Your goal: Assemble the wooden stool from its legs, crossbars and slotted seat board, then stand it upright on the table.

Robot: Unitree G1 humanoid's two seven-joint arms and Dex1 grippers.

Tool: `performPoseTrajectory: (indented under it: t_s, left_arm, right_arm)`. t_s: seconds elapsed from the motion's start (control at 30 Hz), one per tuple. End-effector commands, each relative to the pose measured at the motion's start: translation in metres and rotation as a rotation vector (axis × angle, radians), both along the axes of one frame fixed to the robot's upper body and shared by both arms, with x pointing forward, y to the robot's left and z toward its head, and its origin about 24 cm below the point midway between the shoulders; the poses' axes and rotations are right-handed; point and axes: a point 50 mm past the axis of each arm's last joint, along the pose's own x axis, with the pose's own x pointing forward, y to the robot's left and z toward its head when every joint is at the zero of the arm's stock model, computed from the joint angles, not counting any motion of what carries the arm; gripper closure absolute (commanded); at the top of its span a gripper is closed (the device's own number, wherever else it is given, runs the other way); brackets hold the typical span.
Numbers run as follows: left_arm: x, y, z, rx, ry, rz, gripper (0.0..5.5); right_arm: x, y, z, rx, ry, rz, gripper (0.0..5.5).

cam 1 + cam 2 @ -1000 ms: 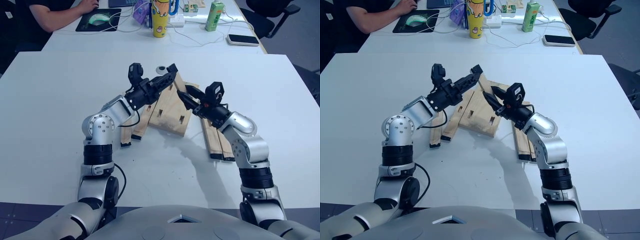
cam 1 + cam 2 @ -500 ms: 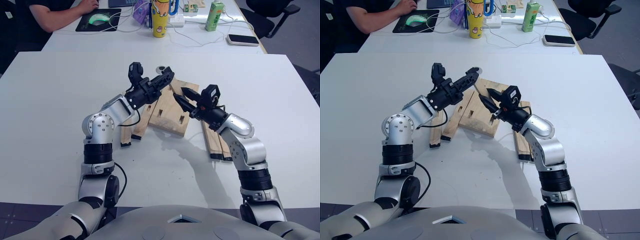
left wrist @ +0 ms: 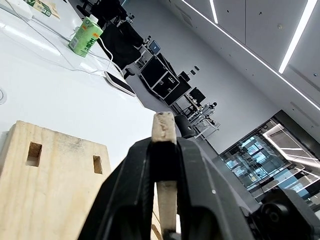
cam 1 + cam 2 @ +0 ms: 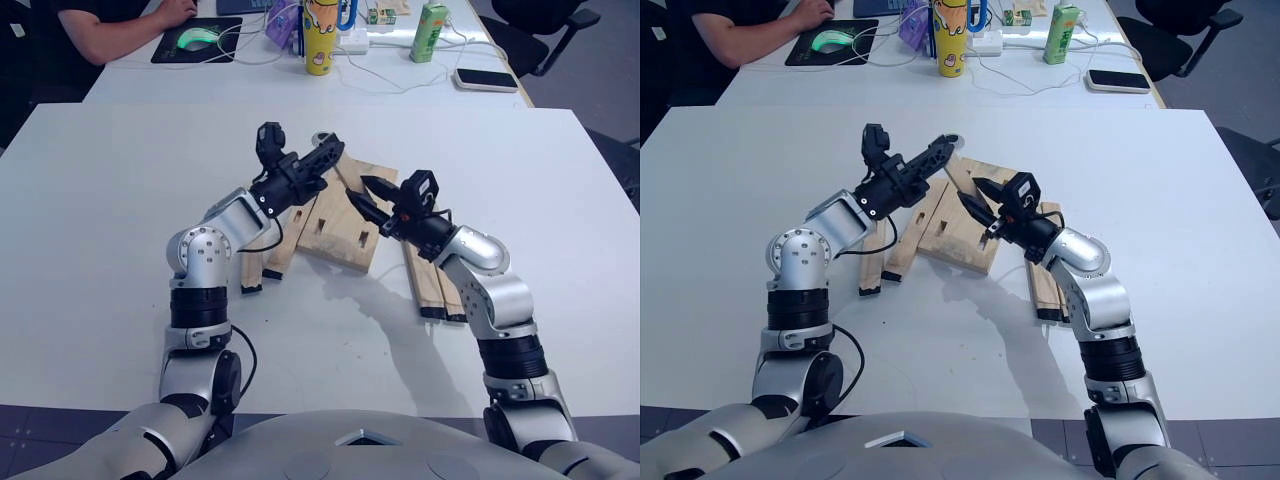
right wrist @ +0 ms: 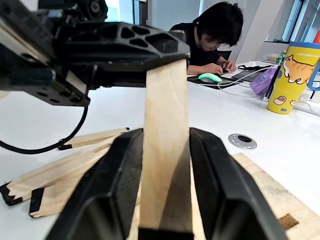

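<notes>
Both arms meet over the middle of the white desk (image 4: pixel 120 200), sharing one part: a pale, flat wooden crossbar (image 5: pixel 165 130). The left hand (image 4: pixel 325 156) is clenched on its upper end. The right hand (image 4: pixel 360 192) has the lower stretch between its fingers, which look pressed against the bar's two edges. Held that way, the crossbar hangs clear of the desk, just above the rectangular, light-wood slotted seat board (image 4: pixel 345 238). I'd guess one hand steadies it so the other can take hold of it. The seat board lies beneath them with its rectangular slots facing up. Wooden legs (image 4: pixel 432 285) with dark tips lie flat by the right arm, and further wooden slats (image 4: pixel 280 245) by the left. As far as I can tell, nothing is joined yet. I see no lettering on the wood. The yellow cartoon cup (image 4: pixel 320 35) and green drink carton (image 4: pixel 430 30) on the far desk (image 4: pixel 150 80) carry print, too small to read.
</notes>
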Motion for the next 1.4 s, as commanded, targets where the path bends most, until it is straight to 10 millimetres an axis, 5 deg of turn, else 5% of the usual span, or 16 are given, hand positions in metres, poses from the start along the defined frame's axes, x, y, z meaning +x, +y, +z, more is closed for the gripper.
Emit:
performPoseTrajectory:
  t_s: [0.03,0.33,0.97,1.4]
  left_arm:
    - [0.005,0.016,0.001,0.038,-0.042,0.105,5.05]
    - [-0.010,0.058,-0.006,0.190,-0.147,0.395,5.05]
    - [-0.014,0.051,-0.052,0.238,-0.002,0.422,5.05]
    - [-0.013,0.054,-0.064,0.367,0.040,0.511,5.05]
  right_arm:
    - [-0.003,-0.003,-0.012,-0.073,0.042,0.016,3.70]
    - [0.010,-0.039,-0.025,-0.136,0.062,-0.227,3.70]
    - [0.018,-0.033,-0.027,-0.144,0.047,-0.230,3.70]
    - [0.018,-0.032,-0.030,-0.216,0.042,-0.228,3.70]
